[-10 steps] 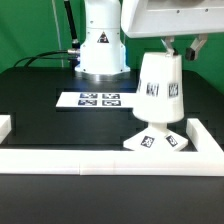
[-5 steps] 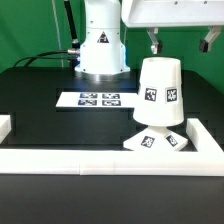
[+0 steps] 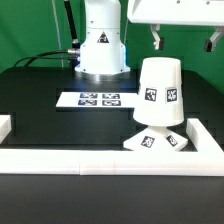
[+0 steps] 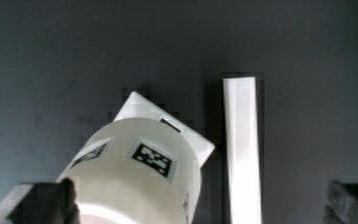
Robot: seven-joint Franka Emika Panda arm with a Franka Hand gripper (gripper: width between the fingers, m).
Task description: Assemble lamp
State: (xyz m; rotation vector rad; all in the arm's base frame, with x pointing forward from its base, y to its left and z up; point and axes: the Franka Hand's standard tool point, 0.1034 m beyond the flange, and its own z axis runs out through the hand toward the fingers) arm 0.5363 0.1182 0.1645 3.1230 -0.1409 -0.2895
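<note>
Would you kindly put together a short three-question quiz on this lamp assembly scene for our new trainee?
1. True or false: the gripper is clamped around the shade.
2. Multiple choice: in the exterior view, what does the shade sit on? A) the marker board B) the base C) the bare black table
3. Fill in: the white rail runs along the table's near edge, and the base lies in the corner at the exterior view's ____.

Key: 1 false: the gripper hangs open above the shade, with a clear gap between them. 2 B. 3 right.
</note>
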